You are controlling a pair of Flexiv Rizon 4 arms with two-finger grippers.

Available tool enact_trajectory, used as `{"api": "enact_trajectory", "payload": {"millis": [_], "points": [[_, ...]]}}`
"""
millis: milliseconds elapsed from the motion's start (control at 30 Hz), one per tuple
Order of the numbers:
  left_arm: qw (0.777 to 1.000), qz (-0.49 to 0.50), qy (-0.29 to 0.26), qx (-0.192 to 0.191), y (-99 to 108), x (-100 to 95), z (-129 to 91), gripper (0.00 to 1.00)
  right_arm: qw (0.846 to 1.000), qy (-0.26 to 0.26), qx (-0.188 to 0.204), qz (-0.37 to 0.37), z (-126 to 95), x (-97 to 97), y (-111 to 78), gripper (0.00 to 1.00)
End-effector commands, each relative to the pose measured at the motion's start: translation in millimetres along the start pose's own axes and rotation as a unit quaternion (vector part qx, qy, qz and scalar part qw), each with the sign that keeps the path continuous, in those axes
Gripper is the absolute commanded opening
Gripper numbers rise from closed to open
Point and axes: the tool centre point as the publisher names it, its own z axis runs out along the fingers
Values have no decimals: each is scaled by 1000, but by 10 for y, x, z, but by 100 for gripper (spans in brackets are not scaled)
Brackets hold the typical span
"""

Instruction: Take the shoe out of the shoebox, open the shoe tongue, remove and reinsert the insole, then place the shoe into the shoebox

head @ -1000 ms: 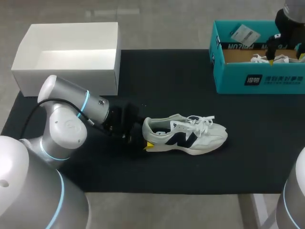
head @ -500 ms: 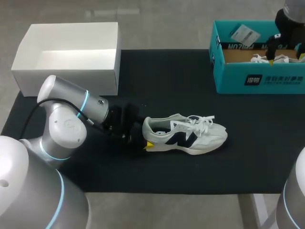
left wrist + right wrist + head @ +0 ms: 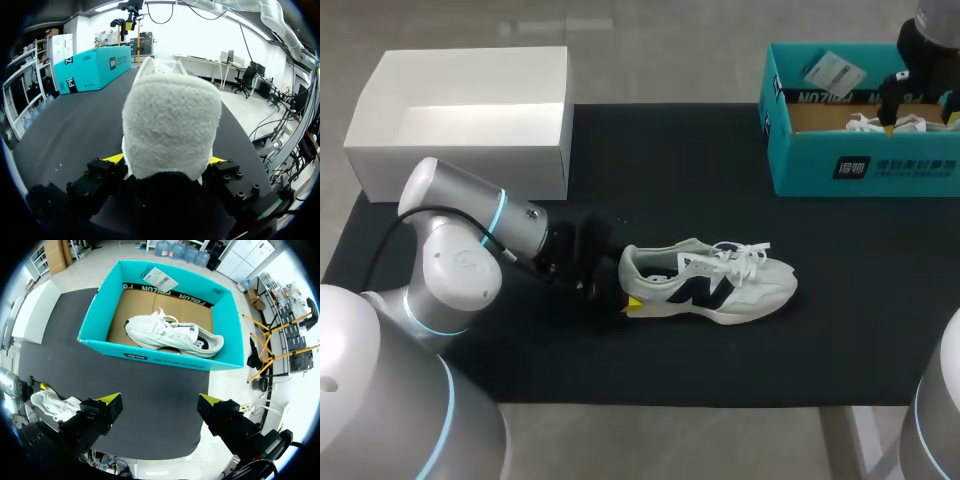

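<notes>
Holding the shoe (image 3: 710,283): the left gripper (image 3: 165,160) pinched the heel from both sides, probably to steady it for work on the tongue and insole.
Shoe's place: out of its box, on its sole near the middle of the black mat (image 3: 670,180), toe to the right.
Right gripper (image 3: 159,402): spread and empty above the shoebox (image 3: 865,165) at the far right, seemingly parked clear of the work.
Shoebox: a second shoe (image 3: 172,335) lay inside.
White box (image 3: 460,150): far left, open.

The shoe (image 3: 710,285) is white with a navy side mark; worktop (image 3: 670,170) black; shoebox (image 3: 800,160) teal; open box (image 3: 470,165) white.
</notes>
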Motion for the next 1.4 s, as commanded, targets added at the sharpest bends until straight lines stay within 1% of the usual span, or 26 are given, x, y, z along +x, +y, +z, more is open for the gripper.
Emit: {"api": "enact_trajectory", "payload": {"millis": [33, 200, 267, 367, 433, 500, 567, 600, 667, 733, 767, 900, 1000, 1067, 1233, 1367, 1400], "points": [[1000, 0, 0, 0, 9, -8, 7, 0, 1000, -1, -1, 0, 4, 2, -8, 100], [1000, 0, 0, 0, 9, -8, 7, 0, 1000, -1, -1, 0, 4, 2, -8, 100], [1000, 0, 0, 0, 9, -8, 7, 0, 1000, 5, -8, 19, -33, 121, -64, 100], [1000, 0, 0, 0, 9, -8, 7, 0, 999, -4, -8, 33, -65, 316, -126, 100], [1000, 0, 0, 0, 9, -8, 7, 0, 999, 2, -19, 50, -108, 437, -180, 100], [1000, 0, 0, 0, 9, -8, 7, 0, 998, -9, -18, 63, -135, 572, -222, 100], [1000, 0, 0, 0, 9, -8, 7, 0, 996, 2, -24, 86, -162, 684, -263, 100], [1000, 0, 0, 0, 9, -8, 7, 0, 994, 4, -33, 100, -183, 747, -291, 100], [1000, 0, 0, 0, 9, -8, 7, 0, 989, -16, -39, 142, -197, 866, -353, 100], [1000, 0, 0, 0, 9, -8, 7, 0, 984, 0, -53, 171, -195, 986, -413, 100], [1000, 0, 0, 0, 9, -8, 7, 0, 982, -5, -56, 183, -195, 1068, -440, 100], [1000, 0, 0, 0, 9, -8, 7, 0, 983, -4, -54, 177, -185, 1353, -510, 100], [1000, 0, 0, 0, 9, -8, 7, 0, 984, 16, -66, 165, -177, 1596, -555, 100], [1000, 0, 0, 0, 9, -8, 7, 0, 985, 26, -62, 161, -160, 1769, -559, 100], [1000, 0, 0, 0, 9, -8, 7, 0, 989, 30, -29, 140, -129, 2165, -564, 100], [1000, 0, 0, 0, 9, -8, 7, 0, 989, 19, -2, 146, -117, 2377, -574, 100], [1000, 0, 0, 0, 9, -8, 7, 0, 989, 25, 1, 146, -117, 2429, -576, 100]]}}
